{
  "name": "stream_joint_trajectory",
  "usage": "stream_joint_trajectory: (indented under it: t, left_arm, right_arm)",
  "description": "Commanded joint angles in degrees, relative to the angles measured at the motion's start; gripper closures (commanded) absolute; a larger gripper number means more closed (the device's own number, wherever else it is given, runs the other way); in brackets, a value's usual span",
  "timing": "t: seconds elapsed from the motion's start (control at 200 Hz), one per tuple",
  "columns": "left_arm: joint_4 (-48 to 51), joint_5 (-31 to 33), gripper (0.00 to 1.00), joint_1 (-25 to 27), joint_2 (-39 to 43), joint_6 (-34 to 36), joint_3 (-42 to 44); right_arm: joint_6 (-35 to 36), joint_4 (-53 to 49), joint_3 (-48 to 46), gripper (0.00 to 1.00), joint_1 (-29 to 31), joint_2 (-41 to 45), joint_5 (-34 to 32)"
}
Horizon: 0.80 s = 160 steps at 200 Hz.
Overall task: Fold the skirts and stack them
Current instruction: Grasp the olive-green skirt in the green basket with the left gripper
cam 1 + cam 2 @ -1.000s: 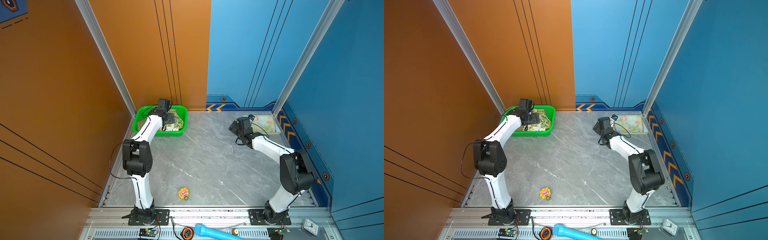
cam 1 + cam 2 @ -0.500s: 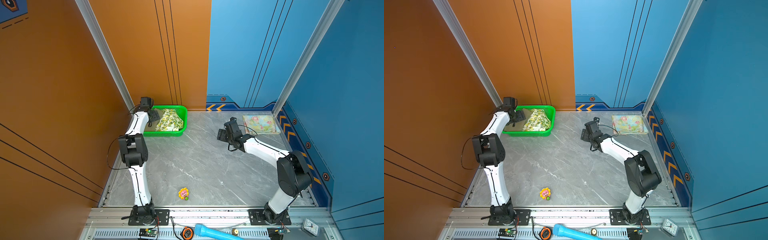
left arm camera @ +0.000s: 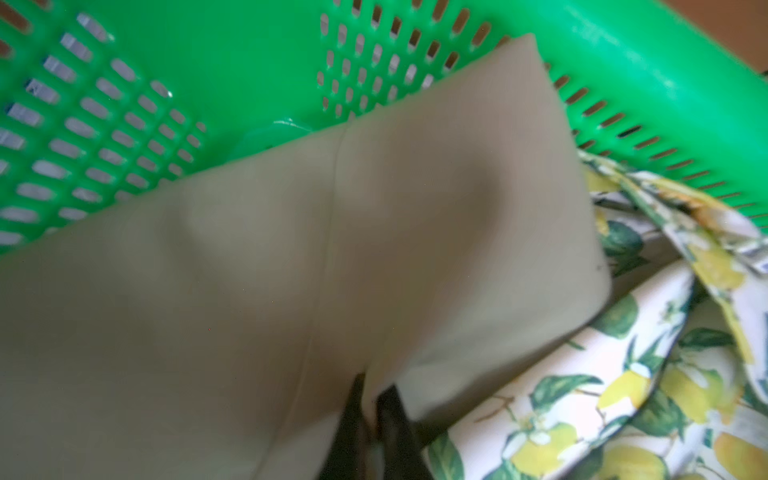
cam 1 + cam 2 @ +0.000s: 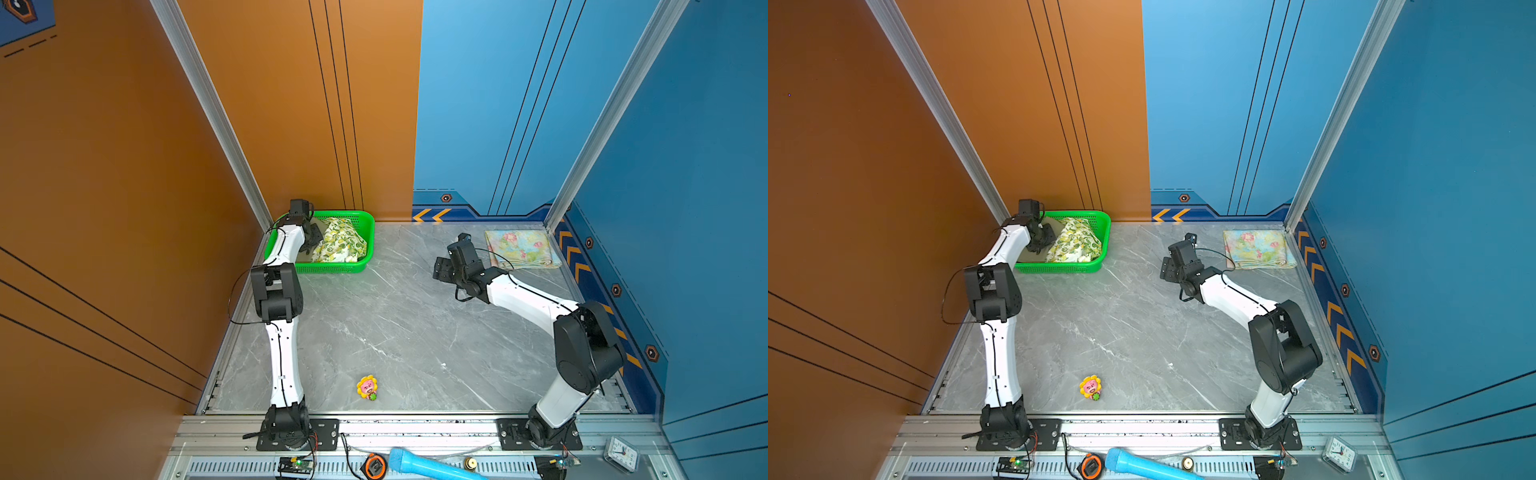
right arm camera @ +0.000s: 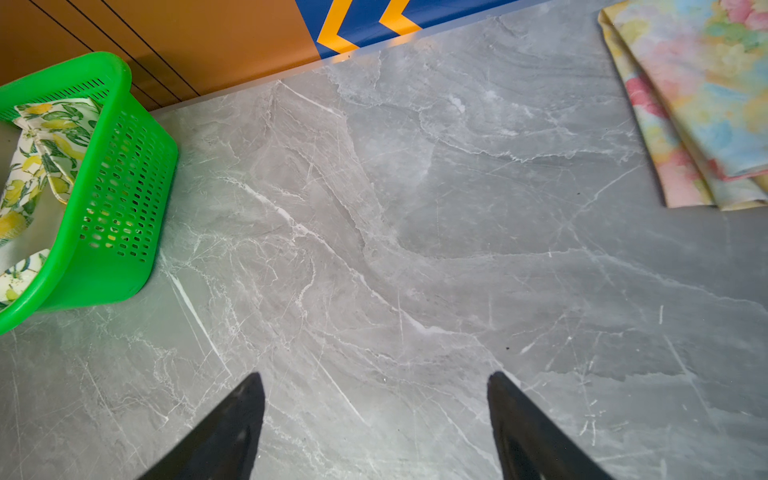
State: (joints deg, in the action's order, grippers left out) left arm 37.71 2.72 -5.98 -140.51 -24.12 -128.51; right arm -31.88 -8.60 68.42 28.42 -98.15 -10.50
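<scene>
Left tool clenched on a fold of the olive skirt: black fingers pinch the cloth between them in the left wrist view, a bit blurred but the grip reads clear

In both top views this tool is down inside the green basket, which sits at the far-left corner of the surface; the tool is at the basket's left end

Olive skirt is in the basket's left part, mostly hidden under the arm from above. Its long axis: cannot tell, too little of it shows

Lemon skirt is heaped in the basket's right part, touching the olive one; which overlaps which, cannot tell

Floral skirt lies folded flat at the far-right corner of the surface, alone, nothing stacked on it yet

Right tool released, fingers spread wide over bare surface and holding nothing. It is between the basket and the floral skirt, nearer the floral one and well apart from the basket

Step, my read: olive skirt gets lifted out of the basket for folding

Key relation: the bare middle of the surface lies toward the right and near edges from the basket, so the pull probably goes up and over the basket's wall on that side. The lemon skirt sits right in that path and may drag along. Left arm is the nearer one; the right would have to cross the middle to help
</scene>
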Motion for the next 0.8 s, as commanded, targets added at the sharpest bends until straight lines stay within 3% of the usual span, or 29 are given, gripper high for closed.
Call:
stream_joint_trajectory:
  t: [0.0,0.406,0.796]
  left_arm:
    - [0.61,-0.22,1.00,-0.31,0.77,-1.87,-3.96]
    - [0.92,7.66,1.00,-0.12,13.46,2.29,-3.15]
    - [0.78,12.47,1.00,-0.04,18.02,6.36,-6.47]
  right_arm:
    - [0.83,-1.98,-0.96,0.16,-0.92,1.67,-0.56]
    - [-0.06,-3.07,-4.30,0.17,-1.74,6.45,-0.97]
    - [-2.04,-2.72,-5.51,0.17,-1.81,6.68,-0.13]
